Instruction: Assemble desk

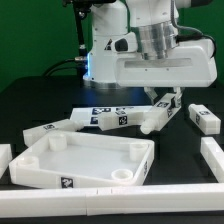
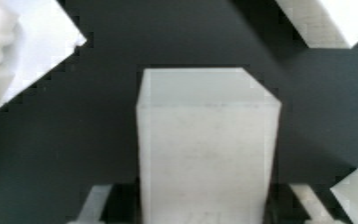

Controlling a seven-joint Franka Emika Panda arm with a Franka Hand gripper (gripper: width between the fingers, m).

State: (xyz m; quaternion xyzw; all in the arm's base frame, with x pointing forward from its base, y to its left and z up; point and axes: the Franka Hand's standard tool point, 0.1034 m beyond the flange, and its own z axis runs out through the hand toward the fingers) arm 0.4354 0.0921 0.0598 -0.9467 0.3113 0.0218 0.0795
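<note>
We see a black table point(image 1: 180, 150) bearing the desk top point(image 1: 85, 157), loose legs point(image 1: 50, 131) lying flat, and white border bars point(image 1: 213, 155) along its edges.

Matt white plastic leg point(image 2: 206, 140)

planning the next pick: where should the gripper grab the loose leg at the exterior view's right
Take the loose leg mid-length across its two long side faces, from above. It lies flat on the table, clear of other parts, and its square section gives parallel faces to clamp.

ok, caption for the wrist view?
White desk leg clamped in the end effector, over the black table.
</note>
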